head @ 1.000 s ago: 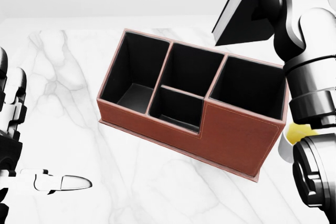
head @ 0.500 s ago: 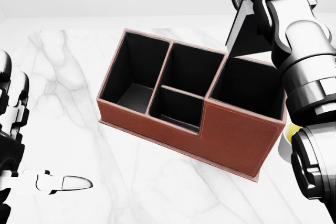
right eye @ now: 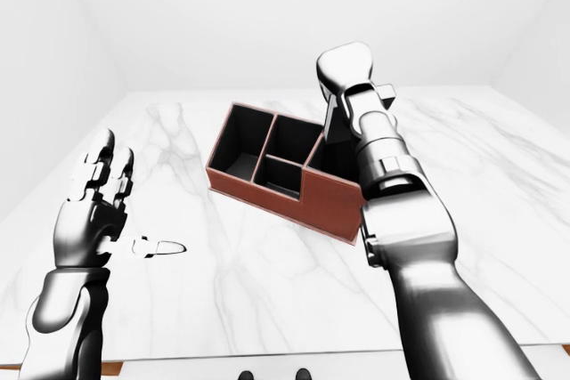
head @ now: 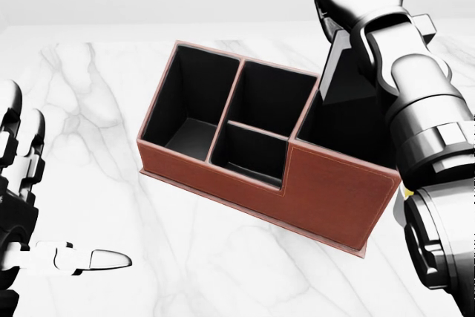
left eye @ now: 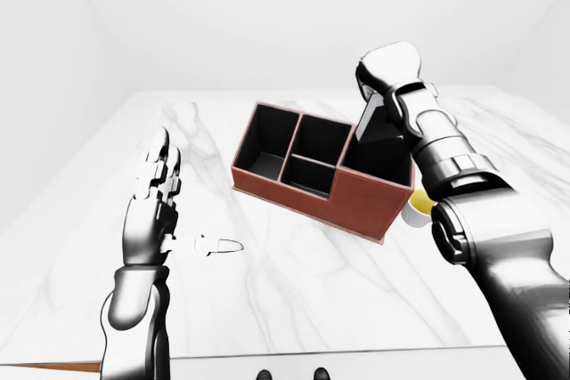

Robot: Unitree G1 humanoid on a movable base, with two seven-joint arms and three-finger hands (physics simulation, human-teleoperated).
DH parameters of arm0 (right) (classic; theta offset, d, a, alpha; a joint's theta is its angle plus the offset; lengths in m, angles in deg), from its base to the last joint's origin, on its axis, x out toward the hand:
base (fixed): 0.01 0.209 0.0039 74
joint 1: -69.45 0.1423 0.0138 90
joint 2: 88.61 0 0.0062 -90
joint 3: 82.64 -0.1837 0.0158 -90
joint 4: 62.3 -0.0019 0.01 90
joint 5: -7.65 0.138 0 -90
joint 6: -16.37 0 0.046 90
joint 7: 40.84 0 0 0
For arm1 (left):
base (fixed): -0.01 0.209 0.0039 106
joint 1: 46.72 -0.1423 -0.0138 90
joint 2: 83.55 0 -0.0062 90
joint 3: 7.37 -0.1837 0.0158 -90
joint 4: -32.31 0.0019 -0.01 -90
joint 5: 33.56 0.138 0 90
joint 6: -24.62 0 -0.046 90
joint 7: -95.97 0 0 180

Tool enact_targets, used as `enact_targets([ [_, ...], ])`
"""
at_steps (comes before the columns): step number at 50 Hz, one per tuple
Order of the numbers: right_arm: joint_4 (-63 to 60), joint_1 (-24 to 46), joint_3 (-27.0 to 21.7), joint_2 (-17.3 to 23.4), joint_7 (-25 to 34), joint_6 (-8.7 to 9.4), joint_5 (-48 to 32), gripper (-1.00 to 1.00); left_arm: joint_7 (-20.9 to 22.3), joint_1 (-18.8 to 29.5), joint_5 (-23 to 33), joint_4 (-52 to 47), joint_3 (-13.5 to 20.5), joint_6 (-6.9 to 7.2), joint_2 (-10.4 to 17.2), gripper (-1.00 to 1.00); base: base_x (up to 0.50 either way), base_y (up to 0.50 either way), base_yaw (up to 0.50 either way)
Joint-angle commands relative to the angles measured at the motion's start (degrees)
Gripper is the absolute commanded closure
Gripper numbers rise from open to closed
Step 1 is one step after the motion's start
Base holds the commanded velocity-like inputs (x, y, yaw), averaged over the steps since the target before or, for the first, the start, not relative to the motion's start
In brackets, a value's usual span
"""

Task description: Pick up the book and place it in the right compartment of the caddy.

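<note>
The brown caddy with black compartments lies askew on the white marble table. My right hand is shut on the black book and holds it upright, on edge, over the caddy's right compartment. The book's lower end reaches the compartment's opening; black on black hides how deep it sits. The fingers are hidden behind the hand. My left hand is open and empty, raised at the left, well apart from the caddy. The book also shows in the left-eye view.
A small yellow and white thing sits on the table right of the caddy, partly behind my right forearm. The table's near edge runs along the bottom of the left-eye view. White walls stand beyond the table.
My right hand has brought the book down and turned it from tilted, above the caddy's top right, to upright at the right compartment. The left hand has barely moved.
</note>
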Motion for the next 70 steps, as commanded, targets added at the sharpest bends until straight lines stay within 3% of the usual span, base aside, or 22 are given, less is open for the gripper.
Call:
enact_targets([
  [1, 0.1, -0.5, 0.7, -0.4, -2.2, 0.00, -0.8, 1.00, 0.0, -0.1, -0.1, 0.5, 0.2, 0.00, 0.1, -1.00, 0.00, 0.00, 0.00],
  [70, 3.8, -6.4, 1.1, -3.0, -5.3, 0.00, -2.9, 1.00, 0.4, -0.5, -0.8, -1.0, 1.2, 0.00, 0.0, -1.00, 0.00, 0.00, 0.00],
])
